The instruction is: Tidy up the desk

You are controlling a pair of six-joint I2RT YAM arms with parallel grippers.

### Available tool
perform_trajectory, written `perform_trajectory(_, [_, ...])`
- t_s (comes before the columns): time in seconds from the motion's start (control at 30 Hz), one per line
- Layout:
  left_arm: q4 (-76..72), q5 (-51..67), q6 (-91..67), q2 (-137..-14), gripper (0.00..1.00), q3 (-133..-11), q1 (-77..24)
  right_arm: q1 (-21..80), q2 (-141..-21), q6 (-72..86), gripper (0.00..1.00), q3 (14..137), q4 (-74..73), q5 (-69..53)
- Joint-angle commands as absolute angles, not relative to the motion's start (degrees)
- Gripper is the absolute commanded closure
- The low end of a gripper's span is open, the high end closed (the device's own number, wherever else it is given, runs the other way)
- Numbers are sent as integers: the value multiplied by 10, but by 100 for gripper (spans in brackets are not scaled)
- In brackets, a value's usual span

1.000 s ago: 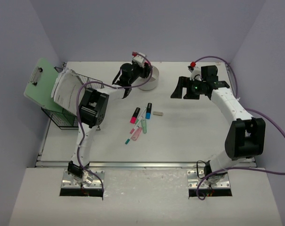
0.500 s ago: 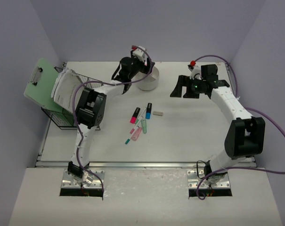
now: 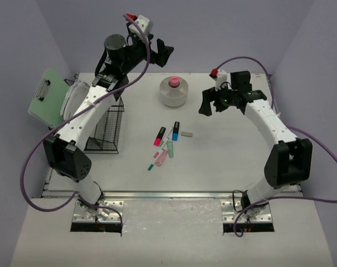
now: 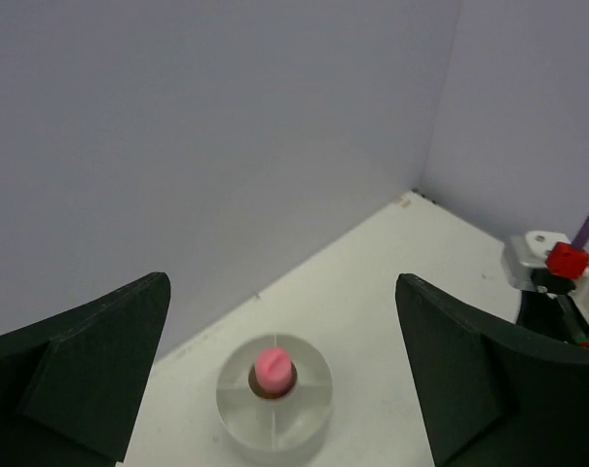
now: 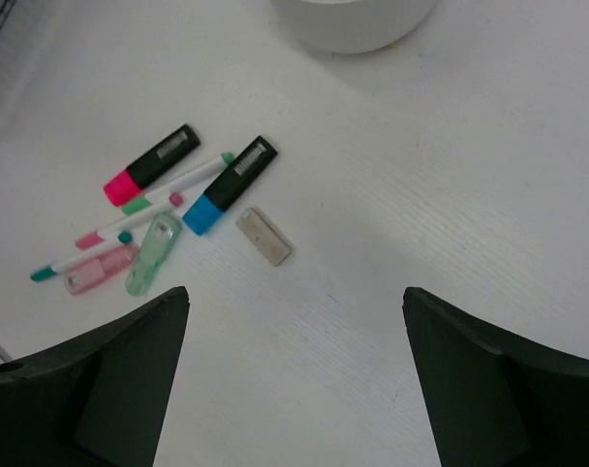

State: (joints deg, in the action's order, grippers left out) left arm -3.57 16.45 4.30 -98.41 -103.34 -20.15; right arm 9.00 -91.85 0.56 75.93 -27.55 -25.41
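hovering open over bare desk to the right of the pens, right gripper (image 5: 294, 389) should straddle the blue highlighter (image 5: 231, 185) squarely; left gripper (image 4: 284, 375) hangs open, high and apart from the round holder (image 3: 173, 95).

Bare table (image 3: 218, 164) runs open from the pen cluster (image 3: 167, 142) to the right wall (image 3: 318, 83) and the front rail (image 3: 174, 194). The round white holder (image 3: 173, 92) stands at back centre; the wire basket (image 3: 105, 125) blocks the left side. An open lane lies between basket and pens. A small grey block (image 3: 186, 133) lies just right of the pens
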Motion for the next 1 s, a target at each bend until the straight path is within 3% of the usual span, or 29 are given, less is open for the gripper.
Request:
perform_trajectory(0.0, [116, 271, -27, -922, 0, -916, -138, 192, -921, -239, 16, 778, -335, -180])
perform_trajectory(0.17, [88, 328, -76, -860, 0, -779, -91, 252, -957, -270, 38, 779, -344, -135])
perform_trajectory(0.33, [77, 313, -77, -838, 0, -705, -91, 296, -980, -345, 41, 769, -310, -126])
perform_trajectory(0.53, [82, 321, -59, -838, 0, -666, -87, 307, -984, -595, 47, 733, -312, -266])
perform_trajectory(0.7, [71, 328, -65, -824, 0, -636, -79, 307, -1041, -766, 47, 785, -382, -327])
perform_trajectory(0.97, [59, 365, -86, -795, 0, -579, -37, 312, -1105, -990, 48, 794, -403, -293])
